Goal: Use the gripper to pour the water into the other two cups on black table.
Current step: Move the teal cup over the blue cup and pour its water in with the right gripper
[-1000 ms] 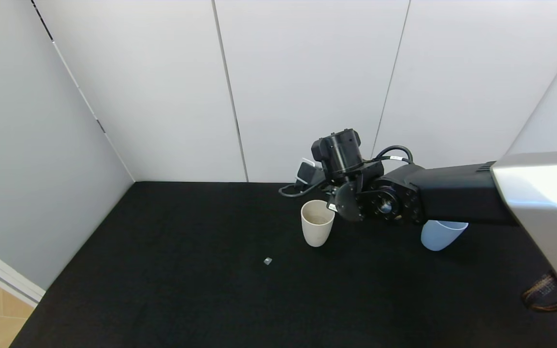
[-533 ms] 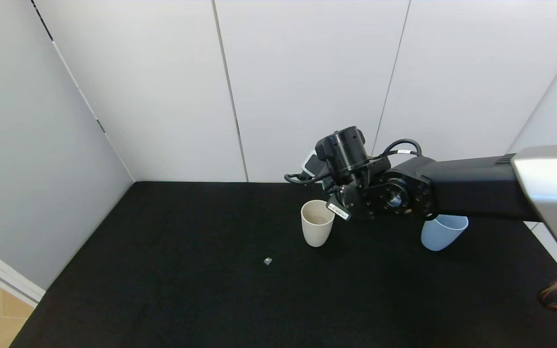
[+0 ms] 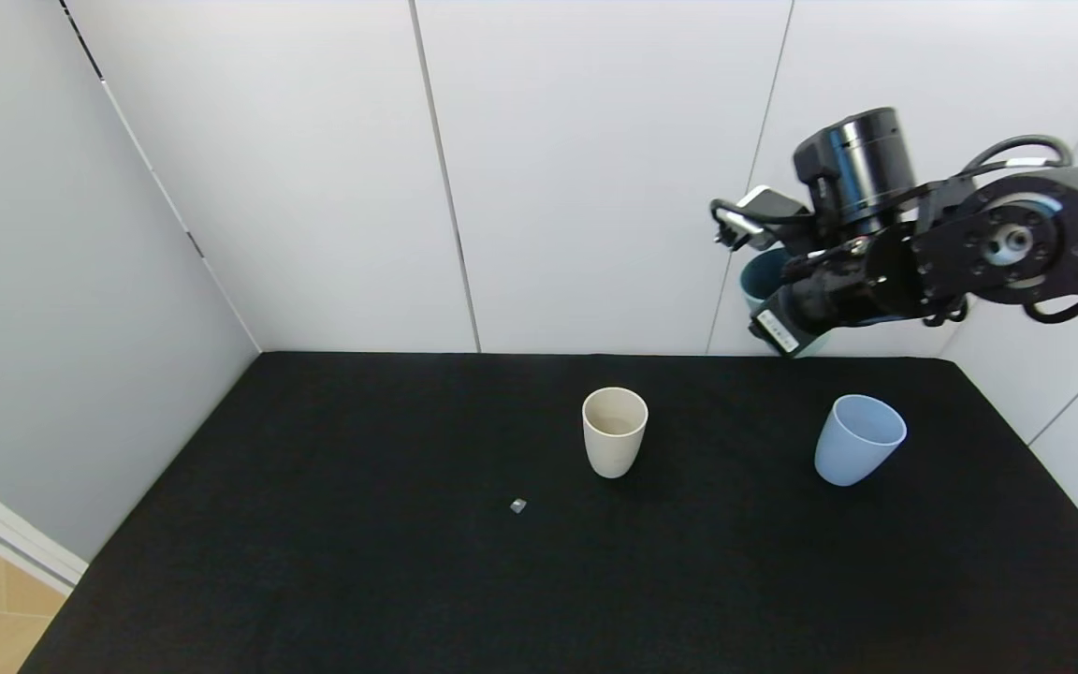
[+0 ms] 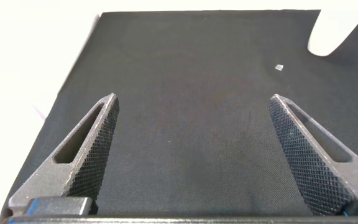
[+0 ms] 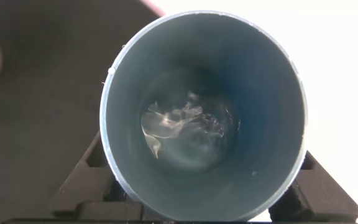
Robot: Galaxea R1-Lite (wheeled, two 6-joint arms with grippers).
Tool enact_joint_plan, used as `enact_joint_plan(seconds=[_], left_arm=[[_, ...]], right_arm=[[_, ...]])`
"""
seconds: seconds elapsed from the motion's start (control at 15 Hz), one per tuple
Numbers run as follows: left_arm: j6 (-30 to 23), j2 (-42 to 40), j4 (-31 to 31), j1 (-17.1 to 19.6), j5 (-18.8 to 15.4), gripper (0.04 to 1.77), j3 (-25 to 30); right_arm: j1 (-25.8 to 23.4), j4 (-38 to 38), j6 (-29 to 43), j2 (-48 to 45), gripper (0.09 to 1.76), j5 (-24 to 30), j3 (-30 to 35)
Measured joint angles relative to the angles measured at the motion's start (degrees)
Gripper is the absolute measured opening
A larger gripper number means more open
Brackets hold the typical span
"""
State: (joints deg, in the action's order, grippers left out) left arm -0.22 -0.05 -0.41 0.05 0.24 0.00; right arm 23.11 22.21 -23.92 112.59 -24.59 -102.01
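1. The water (image 5: 188,127) sat as a thin, glinting film at the bottom of the teal cup (image 3: 764,276), up in the upper right of the head view, well above the desk (image 3: 314,562).
2. The right hand (image 3: 787,295) was clamped on that teal cup; in the right wrist view its fingers (image 5: 89,186) pressed in on either side of the cup's wall (image 5: 142,81).
3. Big change: a second ago that arm was low over the desk, right beside the beige cup (image 3: 614,431); half a second ago it was barely higher; now it had swung up and away toward the right edge of the frame, clear of both cups.
4. My read: the beige pour looked done and the arm was carrying the rest toward the blue cup (image 3: 857,452), which stood lower right of centre, well apart from the beige one.
5. Contents: the beige cup showed a darker patch low inside, possibly water, hard to confirm. Whether the blue cup held anything, I could not tell.
6. A small grey scrap (image 3: 517,505) lay on the desk, lower left of the beige cup.
7. The left hand (image 4: 191,155) hovered idle over bare desk, fingers spread wide, holding nothing.
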Motion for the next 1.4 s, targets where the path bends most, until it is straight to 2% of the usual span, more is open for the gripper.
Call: enact_joint_plan(seconds=[0.4, 0.67, 1.0, 1.4], left_arm=[[-0.02, 0.0, 0.0, 0.0, 0.0, 1.72, 0.0], [-0.02, 0.0, 0.0, 0.0, -0.02, 1.72, 0.0], [0.0, 0.0, 0.0, -0.02, 0.0, 1.72, 0.0], [-0.02, 0.0, 0.0, 0.0, -0.02, 1.72, 0.0]], right_arm=[[-17.41, 1.0, -5.22, -8.05, 1.2, 13.3, 5.05], [-26.7, 0.79, -11.5, -12.13, 1.2, 18.37, 10.23], [-30.22, -0.2, -16.74, -14.86, 1.2, 18.22, 17.4], [-30.09, -0.39, -21.11, -14.01, 1.2, 17.74, 18.86]])
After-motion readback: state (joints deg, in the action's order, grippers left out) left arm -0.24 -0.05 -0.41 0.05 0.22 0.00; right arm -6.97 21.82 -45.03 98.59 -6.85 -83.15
